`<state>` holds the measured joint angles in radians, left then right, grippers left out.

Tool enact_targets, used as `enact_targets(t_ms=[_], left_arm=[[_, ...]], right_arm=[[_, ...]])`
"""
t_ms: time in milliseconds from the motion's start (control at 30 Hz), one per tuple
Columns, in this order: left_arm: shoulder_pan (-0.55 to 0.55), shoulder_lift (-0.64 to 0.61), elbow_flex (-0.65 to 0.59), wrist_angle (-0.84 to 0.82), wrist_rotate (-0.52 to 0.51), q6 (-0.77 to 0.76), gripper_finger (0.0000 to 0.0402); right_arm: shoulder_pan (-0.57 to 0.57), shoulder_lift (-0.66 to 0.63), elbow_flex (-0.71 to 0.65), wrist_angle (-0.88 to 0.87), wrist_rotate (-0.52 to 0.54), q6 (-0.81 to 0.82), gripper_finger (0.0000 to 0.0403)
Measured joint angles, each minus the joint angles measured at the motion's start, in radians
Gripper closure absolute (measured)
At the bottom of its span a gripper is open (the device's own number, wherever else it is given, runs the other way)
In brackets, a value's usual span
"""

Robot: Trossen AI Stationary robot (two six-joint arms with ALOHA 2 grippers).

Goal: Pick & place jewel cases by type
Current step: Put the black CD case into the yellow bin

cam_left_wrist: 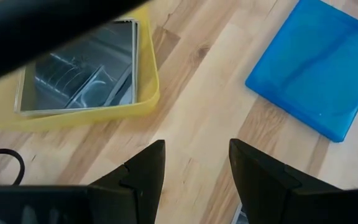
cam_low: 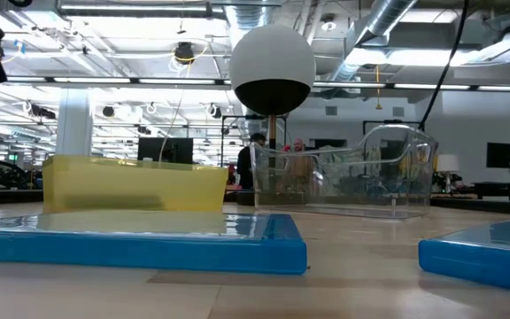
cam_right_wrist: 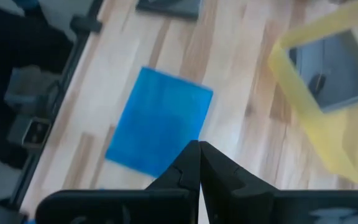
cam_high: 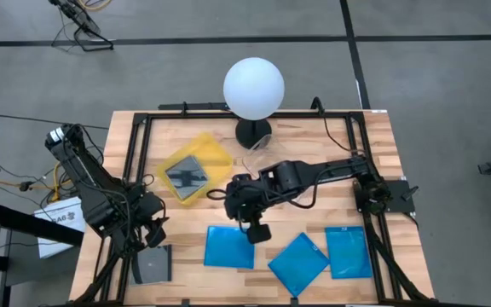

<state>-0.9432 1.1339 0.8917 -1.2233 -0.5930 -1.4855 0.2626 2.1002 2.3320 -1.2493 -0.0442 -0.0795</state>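
The wrist views show left fingers [cam_high: 153,232] apart, right fingers [cam_high: 258,230] closed empty.

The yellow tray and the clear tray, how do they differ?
The yellow tray is opaque and shallow; the clear tray is see-through and stands taller. The yellow tray holds a grey case; no case shows in the clear tray. Both sit on the table's far half, near the white globe.

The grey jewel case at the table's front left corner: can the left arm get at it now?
Probably yes. The grey jewel case lies flat, uncovered, and the open left gripper hovers beside it with nothing between.
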Motion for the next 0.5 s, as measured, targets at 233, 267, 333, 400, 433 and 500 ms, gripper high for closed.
enact_targets(t_ms=[233,267,333,400,433,500], left_arm=[[0.0,0.015,0.0,0.002,-0.005,-0.027,0.0228],[0.0,0.019,0.0,0.002,-0.006,-0.027,0.0228],[0.0,0.029,0.0,0.002,-0.006,-0.028,0.0228],[0.0,0.038,0.0,0.002,-0.006,-0.029,0.0228],[0.0,0.042,0.0,0.002,-0.006,-0.029,0.0228],[0.0,0.047,0.0,0.002,-0.007,-0.029,0.0228]], right_arm=[[0.016,-0.012,-0.002,-0.117,-0.002,-0.007,0.0403],[0.019,-0.019,-0.002,-0.122,-0.002,-0.007,0.0403],[0.019,-0.046,-0.001,-0.139,-0.002,-0.007,0.0403],[0.019,-0.083,-0.002,-0.148,-0.002,0.002,0.0403],[0.019,-0.108,-0.001,-0.145,0.002,0.008,0.0403],[0.021,-0.16,-0.001,-0.138,0.025,0.024,0.0403]])
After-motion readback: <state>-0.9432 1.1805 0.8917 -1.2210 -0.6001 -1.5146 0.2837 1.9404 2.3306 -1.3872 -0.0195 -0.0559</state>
